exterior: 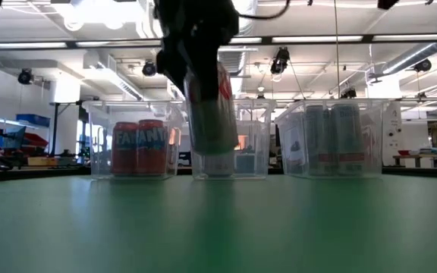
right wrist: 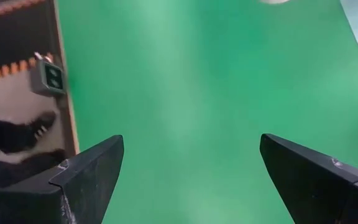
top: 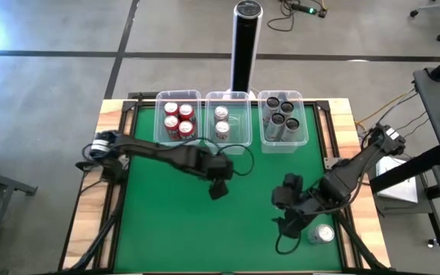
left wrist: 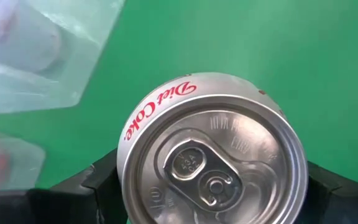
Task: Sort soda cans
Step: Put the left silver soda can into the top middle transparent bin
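My left gripper (top: 218,186) is shut on a silver-white Diet Coke can (left wrist: 213,168), held above the green table's middle, in front of the tubs (exterior: 212,114). Three clear tubs stand along the far edge: one with red cans (top: 179,121), one with silver-white cans (top: 221,122), one with dark grey cans (top: 281,118). My right gripper (top: 287,210) stands open over bare mat at the near right, with nothing between its fingers (right wrist: 92,174). Beside it, a silver-topped can (top: 323,234) sits on the table. My left gripper pinches the can's side wall just below its top rim (left wrist: 126,180) between its two fingers, one on each side. The fingers (left wrist: 98,186) come from above, pointing down. The can hangs about upright below them, top up, clear of the table (exterior: 212,152).
A tall black post (top: 245,46) stands behind the middle tub. Wooden borders (top: 90,198) frame the green mat (top: 166,229), which is bare at the near left. Cables run along both sides of the table.
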`<action>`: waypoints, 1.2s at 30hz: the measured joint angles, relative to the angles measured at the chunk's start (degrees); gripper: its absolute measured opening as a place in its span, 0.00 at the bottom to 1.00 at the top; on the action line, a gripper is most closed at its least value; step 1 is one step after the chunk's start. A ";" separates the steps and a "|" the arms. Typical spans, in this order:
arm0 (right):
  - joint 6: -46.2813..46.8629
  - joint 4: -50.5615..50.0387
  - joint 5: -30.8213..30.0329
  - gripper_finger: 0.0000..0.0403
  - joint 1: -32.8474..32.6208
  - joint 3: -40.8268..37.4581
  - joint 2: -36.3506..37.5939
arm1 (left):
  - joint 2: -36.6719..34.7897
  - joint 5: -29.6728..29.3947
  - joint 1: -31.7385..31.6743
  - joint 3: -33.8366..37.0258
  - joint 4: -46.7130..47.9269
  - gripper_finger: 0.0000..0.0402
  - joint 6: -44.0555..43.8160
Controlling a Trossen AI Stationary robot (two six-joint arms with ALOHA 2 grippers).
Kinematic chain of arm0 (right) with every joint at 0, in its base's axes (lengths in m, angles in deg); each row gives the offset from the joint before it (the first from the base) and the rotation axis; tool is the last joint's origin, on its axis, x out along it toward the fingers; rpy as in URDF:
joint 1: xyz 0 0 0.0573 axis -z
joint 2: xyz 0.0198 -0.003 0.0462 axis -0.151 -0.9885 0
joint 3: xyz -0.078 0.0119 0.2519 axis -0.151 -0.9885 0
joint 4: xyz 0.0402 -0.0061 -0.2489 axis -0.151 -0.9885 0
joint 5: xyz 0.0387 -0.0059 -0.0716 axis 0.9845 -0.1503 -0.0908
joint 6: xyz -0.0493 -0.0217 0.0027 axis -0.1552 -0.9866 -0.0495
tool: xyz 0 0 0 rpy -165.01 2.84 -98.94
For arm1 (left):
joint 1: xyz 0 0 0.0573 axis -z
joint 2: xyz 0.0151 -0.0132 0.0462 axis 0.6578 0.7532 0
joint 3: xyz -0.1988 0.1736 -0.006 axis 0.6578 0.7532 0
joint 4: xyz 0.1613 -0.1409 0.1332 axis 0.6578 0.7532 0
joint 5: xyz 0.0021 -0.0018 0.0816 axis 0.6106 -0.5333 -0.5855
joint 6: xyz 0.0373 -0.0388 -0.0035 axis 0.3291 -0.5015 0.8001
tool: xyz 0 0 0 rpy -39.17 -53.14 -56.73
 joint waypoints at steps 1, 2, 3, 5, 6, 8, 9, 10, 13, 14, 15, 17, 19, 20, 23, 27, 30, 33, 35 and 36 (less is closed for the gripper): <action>-0.35 0.12 0.00 0.93 0.06 -0.62 -0.06 | 1.16 1.28 -0.59 -0.63 0.03 0.69 0.41; -0.56 0.11 0.02 0.93 0.06 -1.15 -0.06 | 2.17 2.28 -0.97 -1.09 -0.04 0.69 0.84; -1.00 0.09 0.09 0.93 0.14 -1.66 -0.06 | 3.02 3.01 -1.08 -1.44 -0.05 0.69 1.04; -2.87 0.16 0.45 0.93 0.66 -2.30 0.14 | 4.30 4.17 -1.01 -1.75 -0.31 0.69 1.13; -4.10 0.14 0.48 0.93 0.91 -2.49 0.26 | 4.95 4.94 -1.03 -1.83 -0.61 0.69 1.16; -6.92 0.23 0.93 0.93 1.76 -2.55 0.41 | 6.29 6.34 -1.03 -1.92 -1.75 0.69 1.17; -8.19 0.33 1.15 0.93 2.37 -2.55 0.48 | 6.90 7.07 -1.06 -1.92 -2.23 0.69 1.17; -9.39 0.35 1.53 0.93 3.05 -2.55 0.51 | 7.36 7.66 -1.15 -1.92 -2.30 0.69 1.16; -13.12 0.40 1.88 0.93 4.96 -2.57 0.49 | 8.46 7.93 -1.18 -1.92 -2.61 0.72 0.92; -14.51 0.40 1.93 0.93 5.63 -2.61 0.49 | 8.76 7.95 -1.18 -1.92 -2.91 0.75 0.73; -15.83 0.64 1.91 0.93 6.30 -2.78 0.49 | 9.06 7.93 -1.18 -1.92 -3.22 0.79 0.52; -18.45 1.70 1.34 0.93 7.54 -3.60 0.49 | 9.17 7.93 -1.18 -1.92 -3.26 0.85 -0.18; -20.33 4.16 0.11 0.93 8.38 -5.09 0.49 | 9.15 7.93 -1.18 -1.99 -3.23 0.88 -0.89; -21.55 5.82 -0.04 0.93 8.67 -5.99 0.55 | 9.15 7.91 -1.18 -1.99 -3.23 0.89 -1.11; -24.44 12.35 -0.12 0.93 8.94 -9.31 0.60 | 9.04 7.93 -1.17 -1.99 -3.41 0.90 -1.43; -27.88 21.44 -0.02 0.93 9.67 -13.84 0.38 | 7.63 11.64 -0.80 -2.01 -0.58 0.91 0.29; -29.88 29.03 -0.64 0.93 11.49 -17.27 -0.01 | 5.54 11.45 0.26 -1.99 3.64 0.91 1.20; -31.07 41.29 -4.06 0.93 13.99 -20.91 -1.50 | 3.14 8.97 1.25 -1.99 7.66 0.91 0.97; -31.91 46.80 -4.05 0.93 15.98 -21.57 -3.61 | 1.68 8.80 1.80 -1.44 9.95 0.91 0.14; -32.09 48.14 -3.85 0.93 16.86 -21.55 -4.69 | 0.94 8.72 2.19 -0.84 11.26 0.91 -0.32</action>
